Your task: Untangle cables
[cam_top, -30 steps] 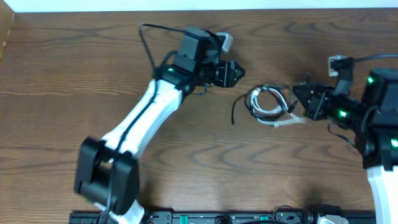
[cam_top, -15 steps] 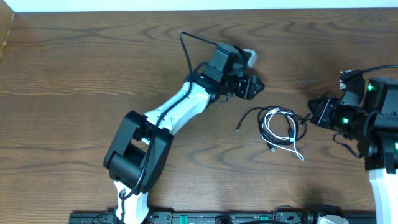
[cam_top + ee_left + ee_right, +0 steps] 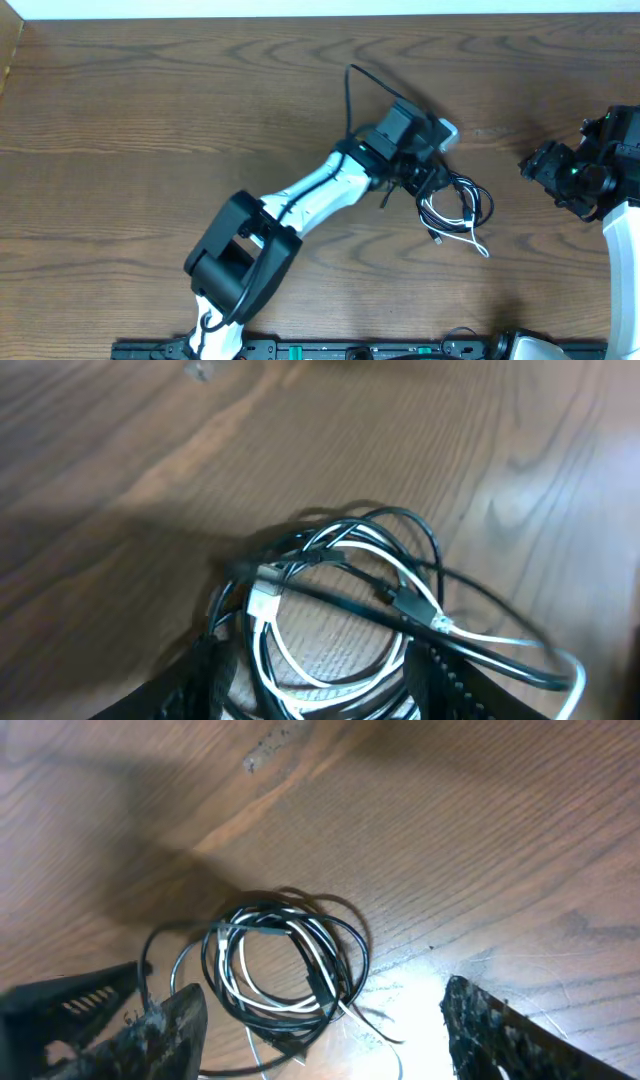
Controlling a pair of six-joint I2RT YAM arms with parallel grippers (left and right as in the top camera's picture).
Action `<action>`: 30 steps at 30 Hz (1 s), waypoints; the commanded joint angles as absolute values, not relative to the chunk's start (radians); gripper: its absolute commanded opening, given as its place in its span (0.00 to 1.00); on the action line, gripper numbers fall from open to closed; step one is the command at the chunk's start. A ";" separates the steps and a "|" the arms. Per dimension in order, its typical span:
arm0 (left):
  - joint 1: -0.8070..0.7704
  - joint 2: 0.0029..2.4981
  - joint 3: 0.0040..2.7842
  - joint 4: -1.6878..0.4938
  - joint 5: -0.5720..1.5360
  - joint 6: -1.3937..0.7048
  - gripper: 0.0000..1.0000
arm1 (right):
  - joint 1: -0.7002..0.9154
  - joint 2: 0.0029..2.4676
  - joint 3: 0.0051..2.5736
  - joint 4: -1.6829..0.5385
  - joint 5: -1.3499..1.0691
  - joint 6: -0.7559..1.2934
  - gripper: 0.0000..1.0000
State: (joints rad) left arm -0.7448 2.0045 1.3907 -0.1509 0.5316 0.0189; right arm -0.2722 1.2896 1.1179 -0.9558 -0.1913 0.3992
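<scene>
The cables (image 3: 458,206) lie in one tangled coil of black and white loops on the wood table, right of centre. A white cord end (image 3: 481,249) trails off at its lower right. My left gripper (image 3: 430,186) is at the coil's left edge. In the left wrist view it (image 3: 325,698) is open, and its fingers (image 3: 215,678) straddle the near loops of the cables (image 3: 340,595). My right gripper (image 3: 537,168) stands apart to the right of the coil. Through its wrist camera it (image 3: 330,1030) is open and empty, with the cables (image 3: 285,960) on the table beyond it.
The left arm (image 3: 300,200) stretches diagonally across the table's middle from its base at the bottom edge. A black rail (image 3: 350,350) runs along the front edge. The right arm's white link (image 3: 622,270) stands at the far right.
The right gripper has opened, let go of the cables and pulled back to the right. The left arm has swung right and down onto the coil, which ended up slightly lower and further right.
</scene>
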 commanded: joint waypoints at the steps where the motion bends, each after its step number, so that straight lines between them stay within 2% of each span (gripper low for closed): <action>1: -0.775 2.040 1.397 -0.157 0.402 0.052 0.59 | -0.279 1.287 1.135 -0.950 -0.205 0.403 0.72; 6: -0.775 2.069 1.397 -0.210 0.332 0.022 0.59 | -0.279 1.287 1.135 -0.952 -0.205 0.395 0.73; 11: -0.775 2.114 1.397 -0.223 0.267 -0.229 0.56 | -0.279 1.287 1.135 -0.957 -0.205 0.388 0.73; 15: -0.776 2.144 1.397 -0.217 0.253 -0.276 0.53 | -0.279 1.287 1.135 -0.955 -0.205 0.387 0.73; 20: -0.801 2.196 1.397 -0.220 0.250 -0.287 0.53 | -0.279 1.287 1.135 -0.950 -0.205 0.387 0.78; 22: -0.823 2.199 1.397 -0.219 0.249 -0.286 0.42 | -0.279 1.287 1.135 -0.950 -0.205 0.387 0.81; 23: -0.832 2.199 1.397 -0.219 0.249 -0.286 0.13 | -0.279 1.287 1.135 -0.950 -0.205 0.387 0.82; 24: -0.837 2.199 1.397 -0.220 0.249 -0.286 0.08 | -0.279 1.287 1.135 -0.949 -0.205 0.387 0.83; 28: -0.817 2.152 1.407 -0.258 0.100 -0.302 0.07 | -0.279 1.287 1.135 -0.950 -0.224 0.388 0.84; 30: -0.760 2.025 1.450 -0.395 0.086 -0.309 0.07 | -0.253 1.289 1.130 -0.929 -0.299 0.385 0.83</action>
State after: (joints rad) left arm -0.8265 2.1326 1.4189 -0.2821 0.1764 -0.2932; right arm -0.2726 1.2896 1.1179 -0.9493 -0.2211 0.3939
